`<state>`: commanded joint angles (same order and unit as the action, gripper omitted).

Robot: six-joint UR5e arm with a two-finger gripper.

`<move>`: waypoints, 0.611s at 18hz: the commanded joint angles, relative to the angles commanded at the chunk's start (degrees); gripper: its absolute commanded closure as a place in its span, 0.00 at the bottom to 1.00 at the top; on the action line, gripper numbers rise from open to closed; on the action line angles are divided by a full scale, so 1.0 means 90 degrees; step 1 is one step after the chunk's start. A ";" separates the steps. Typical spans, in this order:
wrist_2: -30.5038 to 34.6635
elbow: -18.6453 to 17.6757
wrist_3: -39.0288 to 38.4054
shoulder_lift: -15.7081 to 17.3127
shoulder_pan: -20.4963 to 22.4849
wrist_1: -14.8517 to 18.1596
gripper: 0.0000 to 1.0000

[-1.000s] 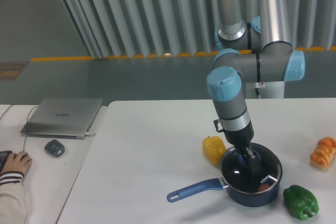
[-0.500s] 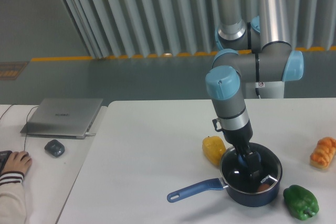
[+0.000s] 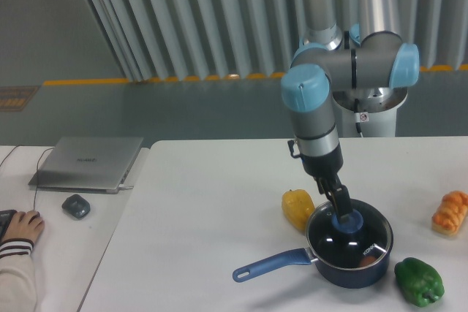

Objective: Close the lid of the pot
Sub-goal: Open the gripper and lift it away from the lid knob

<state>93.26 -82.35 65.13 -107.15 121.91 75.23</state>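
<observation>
We see the hand (image 3: 341,207) just above the pot lid (image 3: 349,234) knob (grip state unclear), lid seated on the pot (image 3: 351,267).

Counted on and around the white tables

One dark navy-blue saucepan (image 3: 349,252), one clear glass lid with a blue knob (image 3: 349,220), one yellow bell pepper (image 3: 297,208), one green bell pepper (image 3: 420,280), one orange bread-like item (image 3: 450,212), one grey closed laptop (image 3: 88,161), one dark computer mouse (image 3: 76,206), one two-finger gripper (image 3: 339,202), one person's hand (image 3: 22,226).
</observation>
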 joint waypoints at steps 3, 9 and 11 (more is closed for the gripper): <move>-0.0215 -0.0010 0.0048 0.0215 -0.0020 0.0390 0.00; -0.0225 -0.0107 0.0898 0.0499 0.0058 0.1192 0.00; -0.0216 -0.0214 0.0918 0.0645 0.0136 0.1269 0.00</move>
<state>91.32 -84.28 73.39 -101.34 123.13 86.66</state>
